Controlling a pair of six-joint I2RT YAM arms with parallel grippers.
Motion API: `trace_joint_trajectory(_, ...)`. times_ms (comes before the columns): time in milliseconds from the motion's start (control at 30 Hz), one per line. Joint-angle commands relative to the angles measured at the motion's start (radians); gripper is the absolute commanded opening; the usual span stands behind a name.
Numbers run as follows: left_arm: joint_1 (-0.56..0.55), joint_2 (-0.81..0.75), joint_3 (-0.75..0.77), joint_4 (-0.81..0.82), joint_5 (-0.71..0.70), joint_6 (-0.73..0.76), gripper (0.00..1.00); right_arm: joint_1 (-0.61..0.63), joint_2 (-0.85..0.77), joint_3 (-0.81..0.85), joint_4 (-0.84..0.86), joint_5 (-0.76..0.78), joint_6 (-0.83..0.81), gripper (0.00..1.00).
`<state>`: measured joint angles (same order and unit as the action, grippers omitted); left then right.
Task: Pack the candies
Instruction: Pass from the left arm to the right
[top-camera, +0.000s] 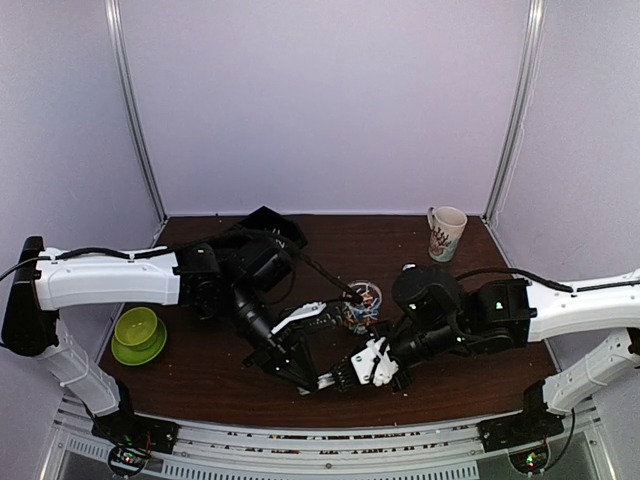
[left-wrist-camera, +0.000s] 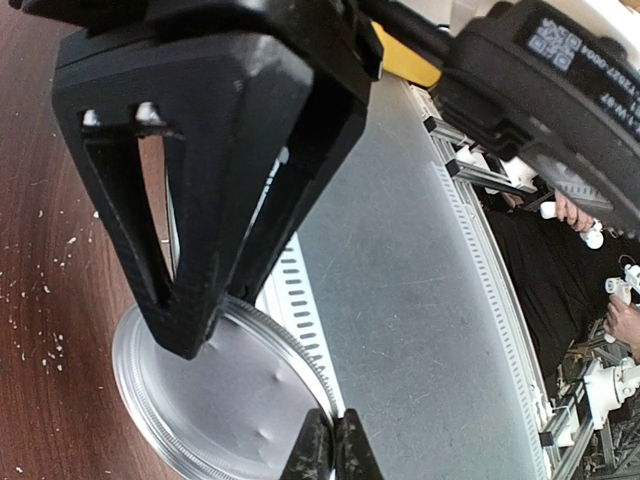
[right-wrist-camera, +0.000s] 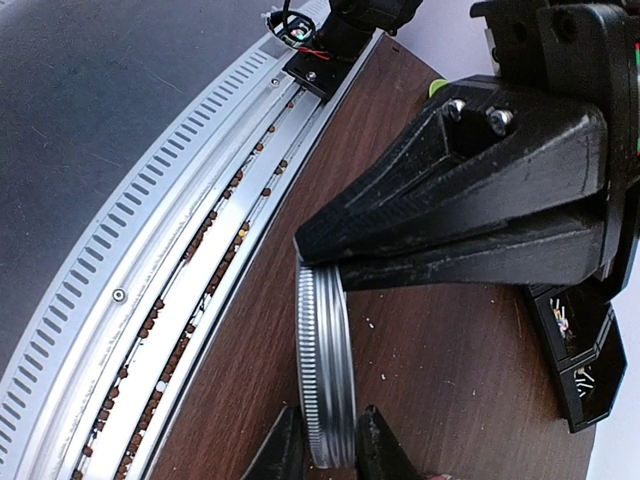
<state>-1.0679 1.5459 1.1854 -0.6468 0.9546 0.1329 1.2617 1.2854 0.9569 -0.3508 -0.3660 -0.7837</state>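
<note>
Left gripper (left-wrist-camera: 260, 395), jaws together, pinches the rim of the metal lid (left-wrist-camera: 215, 415) above the table's (top-camera: 200, 385) six-o'clock edge, seemingly bracing it. Right gripper (right-wrist-camera: 316, 350) clamps the lid's rim edge-on, ready to carry it. Some candies (top-camera: 363, 295) sit in the uncapped jar (top-camera: 352, 314) toward twelve o'clock, others still in the black tray, so packing those and capping is what remains.

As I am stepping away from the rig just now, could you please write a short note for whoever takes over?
Left pincer: shut on the metal lid's rim.
Right pincer: closed on the metal lid, at the near edge of the table.
Candies: some in the black tray, some in the glass jar mid-table, which looks uncovered.
Done: some candies are in the jar.
Left: pack the candies still in the tray, carry the lid over and close the jar.
</note>
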Motion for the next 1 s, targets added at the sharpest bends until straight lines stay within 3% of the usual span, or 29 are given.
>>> trace_joint_trajectory(0,0.005,0.004,0.012,0.016,0.02,0.02,0.0,0.008,-0.003,0.032,-0.029,-0.048,0.001,0.18)
trace_joint_trajectory(200,0.005,0.006,0.016,0.015,0.026,0.02,0.0,0.01,0.003,0.041,-0.038,-0.058,0.002,0.15)
trace_joint_trajectory(467,0.005,0.003,0.018,0.016,0.005,0.019,0.11,0.01,0.01,0.05,-0.054,-0.068,0.004,0.12)
trace_joint_trajectory(567,0.006,-0.008,0.019,0.015,-0.015,0.022,0.23,0.01,0.017,0.06,-0.067,-0.073,0.006,0.1)
trace_joint_trajectory(633,0.007,-0.026,0.018,0.016,-0.052,0.026,0.4,0.01,0.025,0.069,-0.079,-0.08,0.013,0.09)
trace_joint_trajectory(733,0.021,-0.06,0.016,0.012,-0.107,0.025,0.54,0.008,0.037,0.079,-0.093,-0.083,0.041,0.09)
trace_joint_trajectory(967,0.114,-0.189,-0.004,0.001,-0.303,0.024,0.67,-0.065,0.075,0.094,-0.097,-0.178,0.176,0.07)
